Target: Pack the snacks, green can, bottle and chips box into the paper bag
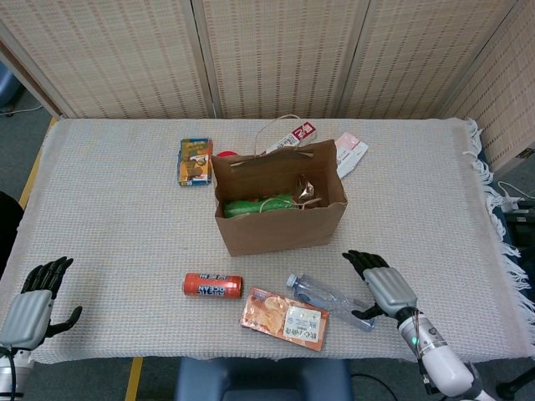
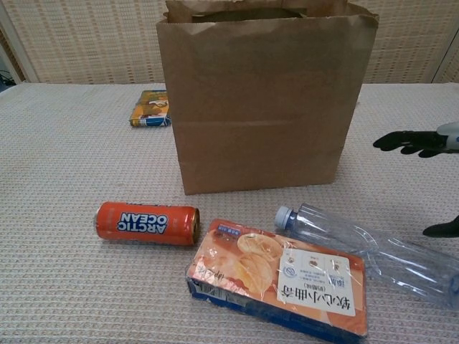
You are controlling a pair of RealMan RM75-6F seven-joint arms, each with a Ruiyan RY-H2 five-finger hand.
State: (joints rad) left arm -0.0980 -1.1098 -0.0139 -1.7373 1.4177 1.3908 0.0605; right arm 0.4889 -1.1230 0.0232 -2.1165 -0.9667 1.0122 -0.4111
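Right hand released, fingers spread beside bottle's base, apparently placed to grasp | Bottle flat on counter, beside chips box | Bag upright, mouth open for loading | Left hand released, idle at counter edge.

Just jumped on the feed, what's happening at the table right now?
The right hand is open beside the base end of the clear bottle, which lies on its side near the front edge, not yet gripped. The paper bag stands open with a green can and a snack wrapper inside. An orange can and the chips box lie in front of it. The left hand is open at the table's near left corner, holding nothing.
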